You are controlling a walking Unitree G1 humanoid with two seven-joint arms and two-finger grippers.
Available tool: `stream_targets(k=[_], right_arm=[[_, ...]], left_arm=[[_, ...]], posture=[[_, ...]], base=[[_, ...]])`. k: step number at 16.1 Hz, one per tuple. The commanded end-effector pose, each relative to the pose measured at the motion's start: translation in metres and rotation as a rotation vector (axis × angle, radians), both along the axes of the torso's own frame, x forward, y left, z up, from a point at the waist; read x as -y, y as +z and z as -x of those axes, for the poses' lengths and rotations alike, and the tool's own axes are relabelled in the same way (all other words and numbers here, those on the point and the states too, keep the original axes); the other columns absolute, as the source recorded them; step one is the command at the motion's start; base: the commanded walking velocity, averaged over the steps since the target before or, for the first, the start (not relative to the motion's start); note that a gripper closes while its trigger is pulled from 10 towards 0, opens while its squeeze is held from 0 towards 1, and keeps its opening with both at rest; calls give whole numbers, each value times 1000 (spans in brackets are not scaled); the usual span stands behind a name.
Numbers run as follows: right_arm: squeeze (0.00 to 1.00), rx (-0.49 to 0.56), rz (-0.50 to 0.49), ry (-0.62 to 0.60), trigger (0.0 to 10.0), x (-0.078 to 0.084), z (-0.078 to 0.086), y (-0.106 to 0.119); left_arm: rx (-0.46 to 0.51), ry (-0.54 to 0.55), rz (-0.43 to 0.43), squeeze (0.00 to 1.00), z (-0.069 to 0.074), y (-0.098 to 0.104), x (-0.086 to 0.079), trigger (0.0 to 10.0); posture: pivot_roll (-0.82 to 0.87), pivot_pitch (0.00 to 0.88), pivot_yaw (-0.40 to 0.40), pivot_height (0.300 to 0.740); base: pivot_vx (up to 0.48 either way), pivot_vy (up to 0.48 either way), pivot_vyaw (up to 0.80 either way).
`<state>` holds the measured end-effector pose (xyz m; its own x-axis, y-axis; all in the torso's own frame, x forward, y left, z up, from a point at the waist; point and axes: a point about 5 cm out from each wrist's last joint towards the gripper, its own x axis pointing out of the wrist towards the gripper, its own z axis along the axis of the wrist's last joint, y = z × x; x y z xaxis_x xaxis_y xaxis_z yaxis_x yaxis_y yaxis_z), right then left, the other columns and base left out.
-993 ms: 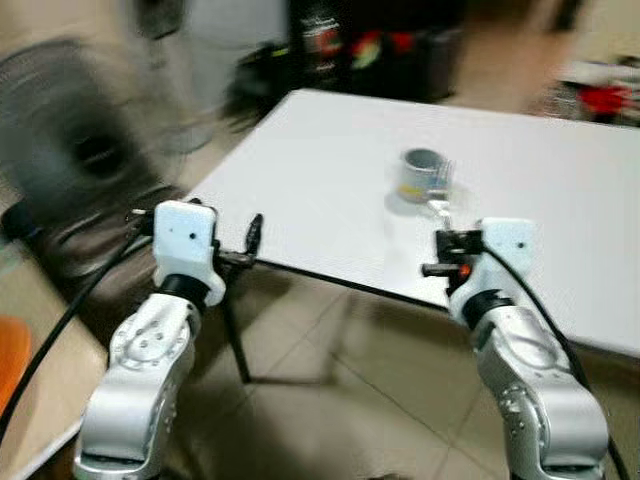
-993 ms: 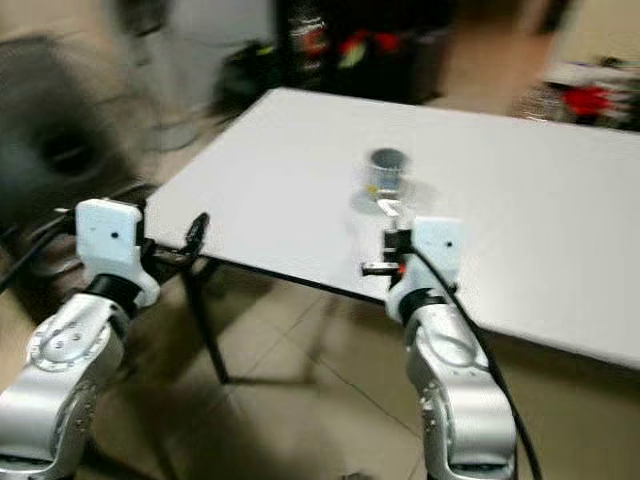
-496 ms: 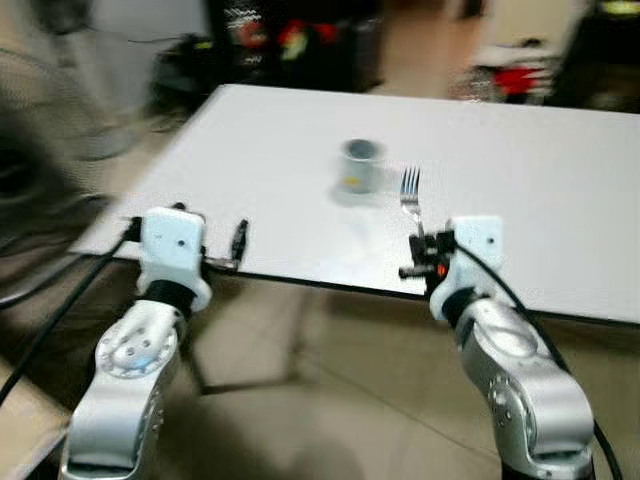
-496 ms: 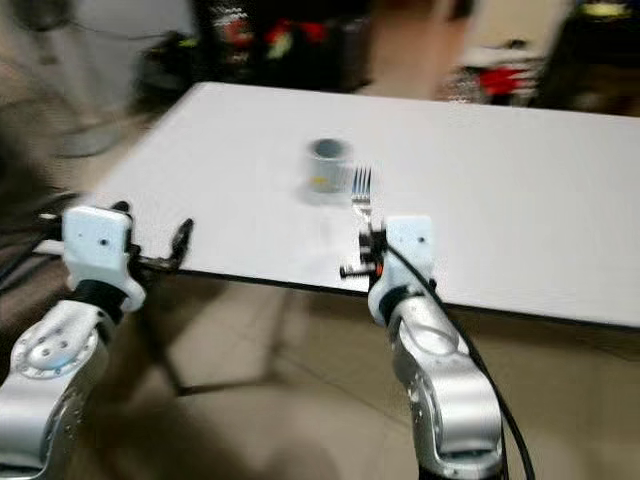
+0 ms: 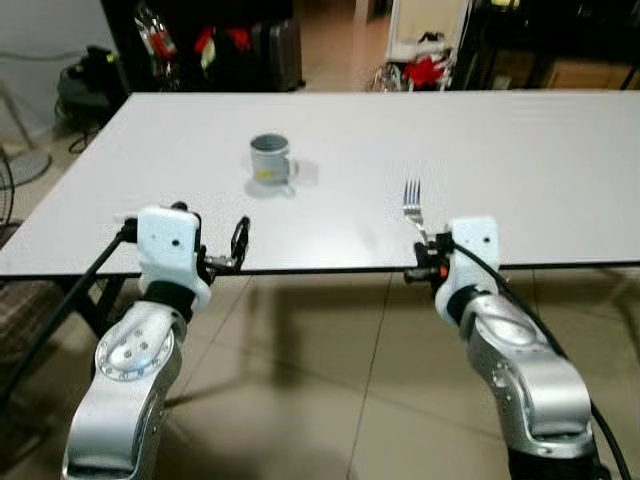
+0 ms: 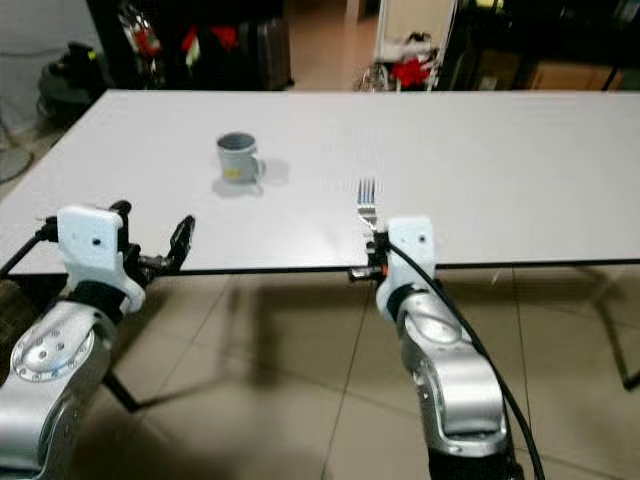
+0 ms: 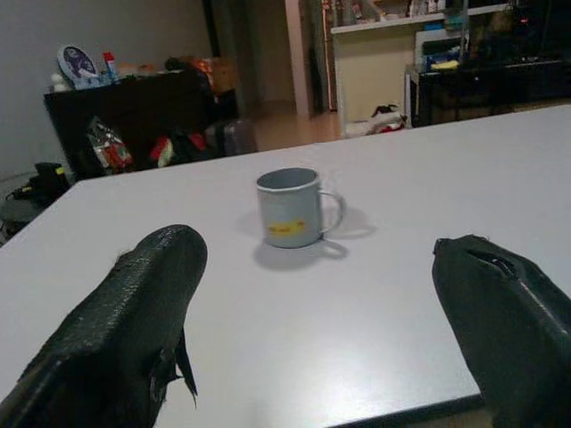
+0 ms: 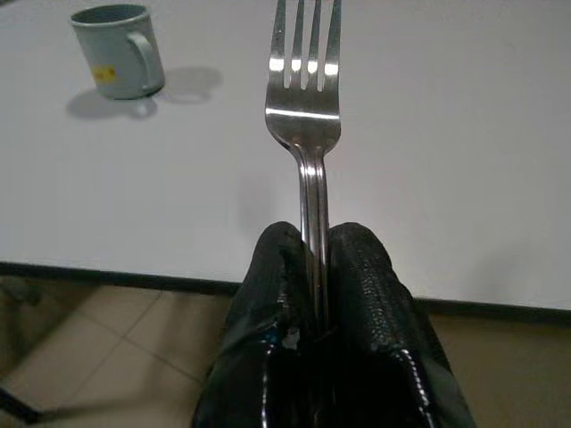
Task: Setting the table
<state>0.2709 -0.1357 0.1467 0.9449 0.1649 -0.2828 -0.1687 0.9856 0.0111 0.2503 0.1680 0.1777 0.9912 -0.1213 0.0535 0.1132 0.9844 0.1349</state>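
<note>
A silver fork (image 8: 304, 107) sticks forward out of my right gripper (image 8: 312, 267), which is shut on its handle. The fork (image 5: 412, 203) reaches over the near edge of the white table (image 5: 520, 160). A grey mug (image 5: 270, 160) with a yellow mark stands on the table, to the left of the fork and farther back; the mug (image 7: 290, 208) is seen again ahead of my left gripper (image 7: 321, 294). That left gripper (image 5: 238, 243) is open and holds nothing, just at the table's near edge.
Dark furniture with bags and red items (image 5: 215, 45) stands beyond the table's far side. A fan base (image 5: 20, 160) sits on the floor at the left. Tiled floor (image 5: 330, 390) lies under me, with table legs (image 6: 615, 330) at both sides.
The camera has swung and steadied, so the table now lies square in front. The mug sits farther left in the picture. My right gripper still holds the fork.
</note>
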Motion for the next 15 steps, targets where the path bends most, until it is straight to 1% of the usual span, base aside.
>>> stream_targets(k=[1, 4, 6, 7, 8, 10, 15], right_arm=[[0, 39, -12, 43, 10000, -7, -5, 8], [0, 68, 9, 86, 10000, -10, -5, 10], [0, 82, 21, 122, 10000, -13, -5, 10], [0, 73, 19, 159, 10000, -17, -6, 9], [0, 65, 26, 174, 10000, -20, -7, 8], [0, 65, -6, 153, 10000, -22, -9, 6], [0, 44, 11, 133, 10000, -21, -10, 1]], left_arm=[[-3, 9, 11, 0, -1, 0, -4, 10000], [-36, 26, 45, 0, 3, -7, -7, 10000], [-56, 24, 51, 0, 8, -12, -7, 10000], [-66, 15, 51, 0, 10, -14, -7, 10000], [-72, 10, 51, 0, 11, -16, -7, 10000], [-70, -3, 32, 0, 10, -15, -10, 10000], [-64, -17, 17, 0, 5, -13, -13, 10000]], posture=[[-93, 0, 24, 740], [-92, 0, 21, 740], [-91, 0, 16, 740], [-92, 0, 14, 740], [-90, 0, 13, 740], [-87, 0, 10, 740], [-96, 0, 20, 740]], base=[[259, 0, 0], [300, 0, 0], [309, 0, 0], [322, 0, 0], [322, 0, 556], [324, 0, 0], [326, 0, 0]])
